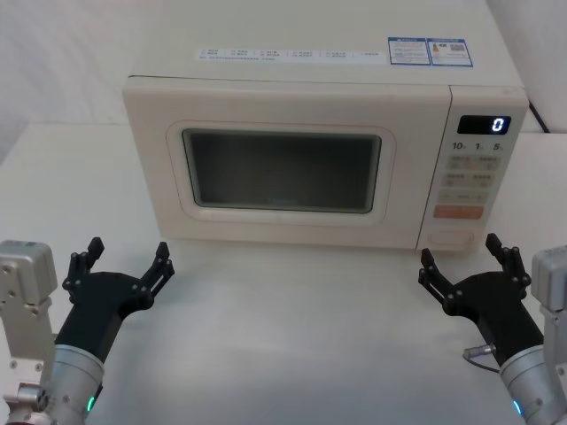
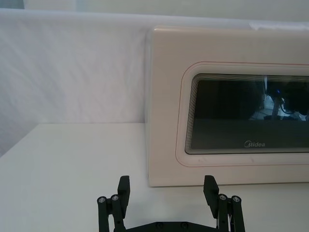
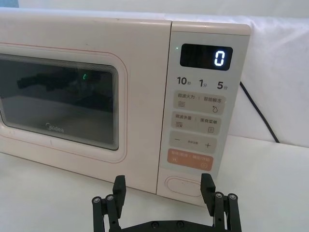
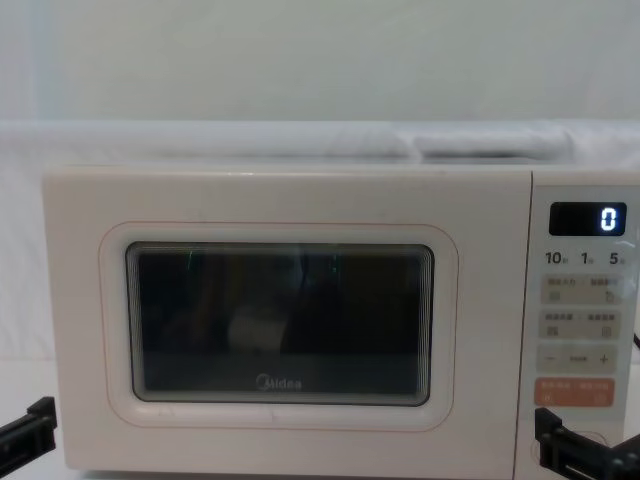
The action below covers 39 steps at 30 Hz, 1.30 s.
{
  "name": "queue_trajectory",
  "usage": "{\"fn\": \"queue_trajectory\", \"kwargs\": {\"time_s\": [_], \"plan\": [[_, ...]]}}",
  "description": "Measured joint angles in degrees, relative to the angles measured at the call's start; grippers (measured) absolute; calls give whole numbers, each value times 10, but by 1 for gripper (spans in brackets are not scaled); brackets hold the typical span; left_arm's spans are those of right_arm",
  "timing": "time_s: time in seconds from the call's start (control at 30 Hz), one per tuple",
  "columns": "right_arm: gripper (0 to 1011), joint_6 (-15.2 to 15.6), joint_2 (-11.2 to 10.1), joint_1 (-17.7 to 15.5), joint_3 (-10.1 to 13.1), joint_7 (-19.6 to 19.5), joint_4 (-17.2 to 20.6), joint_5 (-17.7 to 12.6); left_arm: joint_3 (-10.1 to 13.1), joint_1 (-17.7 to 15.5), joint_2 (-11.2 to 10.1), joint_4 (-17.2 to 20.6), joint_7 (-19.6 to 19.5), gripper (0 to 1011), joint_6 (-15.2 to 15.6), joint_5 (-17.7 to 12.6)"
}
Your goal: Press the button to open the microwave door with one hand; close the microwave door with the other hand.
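Observation:
The cream microwave stands at the back of the white table with the microwave door (image 1: 279, 168) shut flush; its dark window and Midea logo face me. The button (image 1: 450, 237), a wide cream pill, sits at the bottom of the keypad panel, below the orange key (image 1: 458, 212). My right gripper (image 1: 459, 252) hovers open just in front of and below the button (image 3: 186, 184), not touching it. Near the door's left end, a short way in front of the door (image 2: 166, 111), my left gripper (image 1: 128, 252) is open and holds nothing.
The keypad panel (image 3: 203, 96) shows a lit 0 on its display. A black power cord (image 3: 260, 113) runs off behind the microwave's right side. Bare white tabletop (image 1: 292, 328) lies between the two grippers, and a white backdrop stands behind the microwave.

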<state>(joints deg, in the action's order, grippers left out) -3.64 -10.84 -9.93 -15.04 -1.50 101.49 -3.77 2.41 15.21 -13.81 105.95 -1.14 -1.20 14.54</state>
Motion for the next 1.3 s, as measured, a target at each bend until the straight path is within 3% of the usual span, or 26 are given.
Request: {"fn": "queue_trajectory", "kwargs": {"time_s": [1.3], "plan": [[1000, 0, 0, 0, 0, 0, 0, 0, 0, 0, 0, 0, 0, 1001, 0, 0]]}}
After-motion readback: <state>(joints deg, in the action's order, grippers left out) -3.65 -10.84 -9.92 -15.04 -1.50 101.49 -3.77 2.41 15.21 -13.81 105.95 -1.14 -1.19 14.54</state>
